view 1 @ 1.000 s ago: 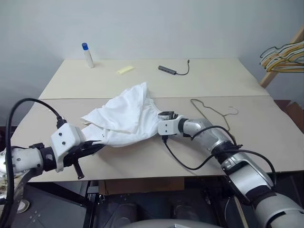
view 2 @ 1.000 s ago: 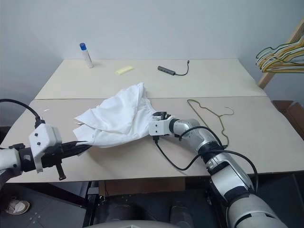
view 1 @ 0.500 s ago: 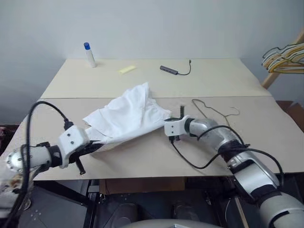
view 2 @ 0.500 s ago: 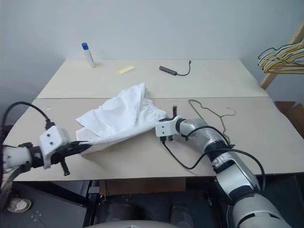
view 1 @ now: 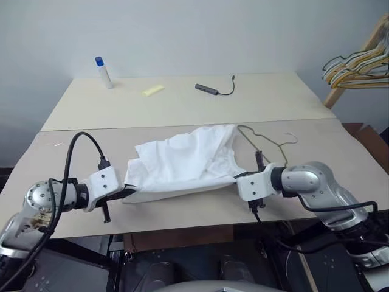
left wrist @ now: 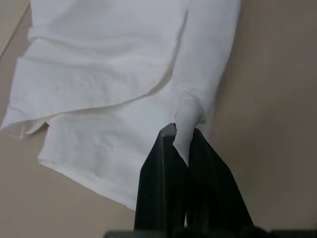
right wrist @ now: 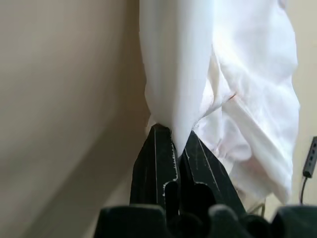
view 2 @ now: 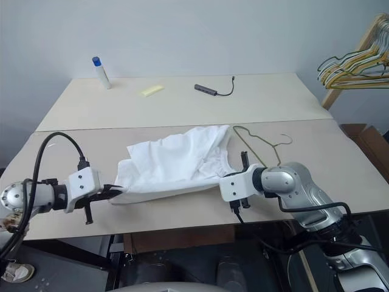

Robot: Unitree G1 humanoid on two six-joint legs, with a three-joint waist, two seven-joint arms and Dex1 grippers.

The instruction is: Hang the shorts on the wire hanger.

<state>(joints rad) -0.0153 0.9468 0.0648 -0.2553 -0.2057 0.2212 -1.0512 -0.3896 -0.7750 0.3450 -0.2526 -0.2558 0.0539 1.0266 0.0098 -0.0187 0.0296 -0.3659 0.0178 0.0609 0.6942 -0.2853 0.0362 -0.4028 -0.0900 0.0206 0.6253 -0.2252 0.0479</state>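
A: What has just changed on the beige table [view 1: 182, 103]?

B: The right gripper [right wrist: 174, 141], still pinching a fold of the white cloth shorts [view 1: 185, 161], has drawn it to the right; the left gripper [left wrist: 181, 141] stays clamped on the opposite edge.

A: Meaning?

B: The shorts stretch between both grippers, lying just left of the thin olive-grey wire hanger [view 1: 267, 143], probably ready to lift.

Soft, even room light fell from overhead; the worktop [view 1: 182, 106] showed no glare and only faint shadows. Up close, my black fingers [left wrist: 163, 178] looked slightly soft, and the shorts [view 1: 188, 161] nearly bleached out.
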